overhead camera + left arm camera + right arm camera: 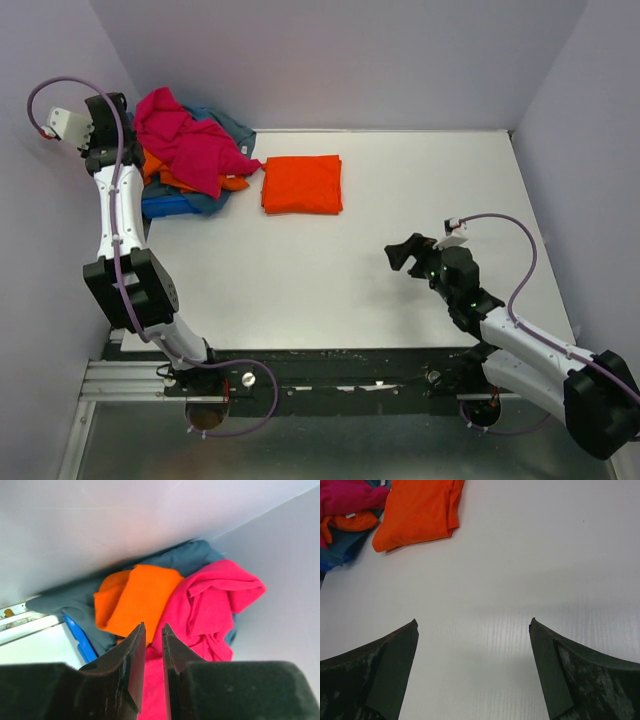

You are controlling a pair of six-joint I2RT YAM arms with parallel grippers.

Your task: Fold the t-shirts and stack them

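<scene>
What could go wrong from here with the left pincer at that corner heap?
1. The magenta shirt lies draped over the orange shirt and the blue-grey shirt; pulling it may drag those along.
2. The left pincer sits close to the side wall; a wide swing could hit it.
3. The folded orange-red shirt lies just beside the tangled ones; dragged cloth could rumple it.

Soft matt cloth t-shirts point(190, 150), smooth matt wht table point(350, 270)
</scene>
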